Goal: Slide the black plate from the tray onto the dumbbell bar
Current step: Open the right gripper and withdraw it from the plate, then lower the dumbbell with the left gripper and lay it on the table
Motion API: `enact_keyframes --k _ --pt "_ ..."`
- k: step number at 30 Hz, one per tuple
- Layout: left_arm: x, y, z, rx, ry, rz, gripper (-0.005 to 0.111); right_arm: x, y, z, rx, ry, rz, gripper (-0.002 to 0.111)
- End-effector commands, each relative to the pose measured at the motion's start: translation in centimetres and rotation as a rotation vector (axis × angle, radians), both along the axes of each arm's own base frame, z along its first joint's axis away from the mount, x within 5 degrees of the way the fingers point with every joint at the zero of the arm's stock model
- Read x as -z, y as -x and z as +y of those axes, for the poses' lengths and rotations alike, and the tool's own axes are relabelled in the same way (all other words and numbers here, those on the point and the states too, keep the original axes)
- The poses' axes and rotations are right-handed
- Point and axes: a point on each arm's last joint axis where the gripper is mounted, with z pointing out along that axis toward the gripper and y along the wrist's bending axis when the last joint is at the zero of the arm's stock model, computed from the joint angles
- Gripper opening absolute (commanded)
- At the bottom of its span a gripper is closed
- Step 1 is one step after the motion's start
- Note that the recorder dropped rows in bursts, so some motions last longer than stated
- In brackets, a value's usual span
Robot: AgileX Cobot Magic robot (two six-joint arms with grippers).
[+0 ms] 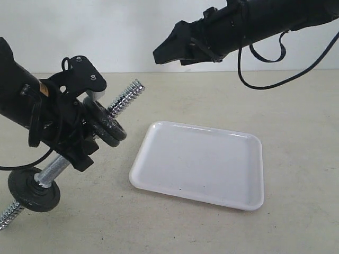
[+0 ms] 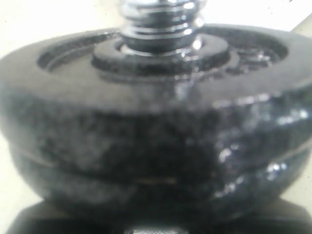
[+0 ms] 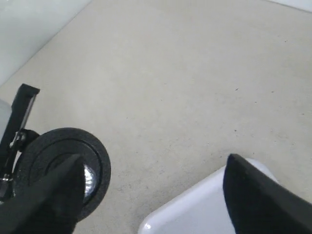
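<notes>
My left gripper (image 1: 79, 143) is shut on the dumbbell bar (image 1: 127, 95), holding it tilted above the table. Two black plates (image 1: 108, 127) sit stacked on the bar just above the gripper, with the threaded end sticking out past them. A third black plate (image 1: 32, 190) sits near the bar's low end. The left wrist view is filled by the stacked plates (image 2: 156, 122) around the threaded bar (image 2: 161, 19); the fingers are hidden there. The white tray (image 1: 196, 164) lies bare. My right gripper (image 1: 159, 55) hangs high in the air, open (image 3: 153, 165) and holding nothing.
A pale wall (image 1: 106, 32) runs behind the beige table. The right arm's black cable (image 1: 265, 84) loops down over the far side of the table. The right wrist view shows a tray corner (image 3: 195, 214) and a plate (image 3: 97, 161) end-on.
</notes>
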Motion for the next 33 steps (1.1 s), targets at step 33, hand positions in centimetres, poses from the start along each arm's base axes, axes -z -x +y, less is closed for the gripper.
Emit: enact_keyframes --k 33 --pt "-1.9 -6.4 2.1 -0.665 0.561 -0.256 0.004 1.9 2.4 -1.8 -0.204 0.34 0.146 0.0"
